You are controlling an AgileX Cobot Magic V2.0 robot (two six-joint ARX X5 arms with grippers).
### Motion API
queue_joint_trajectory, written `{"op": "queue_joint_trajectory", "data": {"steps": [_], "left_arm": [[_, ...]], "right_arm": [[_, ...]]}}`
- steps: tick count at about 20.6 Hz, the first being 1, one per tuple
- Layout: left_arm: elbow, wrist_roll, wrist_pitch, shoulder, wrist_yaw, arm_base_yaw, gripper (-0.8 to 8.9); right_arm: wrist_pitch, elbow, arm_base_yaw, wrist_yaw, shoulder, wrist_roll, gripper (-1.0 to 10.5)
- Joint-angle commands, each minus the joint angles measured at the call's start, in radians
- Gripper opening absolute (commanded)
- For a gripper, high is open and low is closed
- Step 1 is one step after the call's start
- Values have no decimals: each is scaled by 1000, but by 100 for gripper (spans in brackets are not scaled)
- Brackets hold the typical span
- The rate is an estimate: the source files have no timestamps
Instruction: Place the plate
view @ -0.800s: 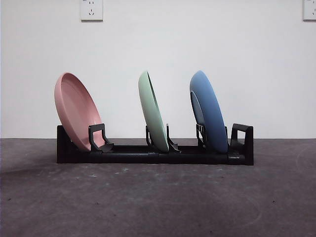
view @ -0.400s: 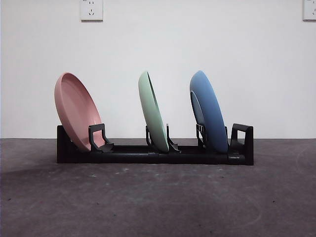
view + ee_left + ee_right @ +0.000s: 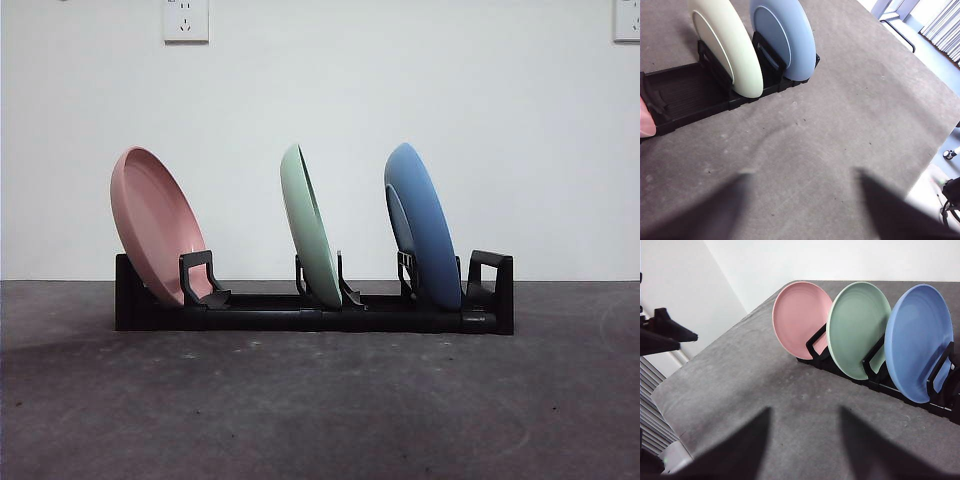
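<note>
Standing in the black rack point(image 3: 300, 318) on the grey surface point(image 3: 320, 400), the pink plate point(image 3: 155, 225), green plate point(image 3: 308, 228) and blue plate point(image 3: 425, 225) all lean in their slots. They look rigid, smooth, probably slippery and breakable; a rim grip seems best. The left hand point(image 3: 800, 200) and right hand point(image 3: 802, 440) hang apart-jawed, empty, well clear.

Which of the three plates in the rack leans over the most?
The pink plate, at one end of the black rack. It tilts far over, while the green plate and the blue plate stand nearer to upright.
</note>
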Motion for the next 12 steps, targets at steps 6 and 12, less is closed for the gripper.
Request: {"op": "queue_joint_trajectory", "data": {"steps": [6, 12], "left_arm": [[23, 9, 9, 6, 5, -9, 536], [23, 5, 7, -2, 5, -10, 531]], "right_arm": [[7, 13, 18, 19, 5, 35, 525], [31, 27, 68, 17, 170, 77, 525]]}}
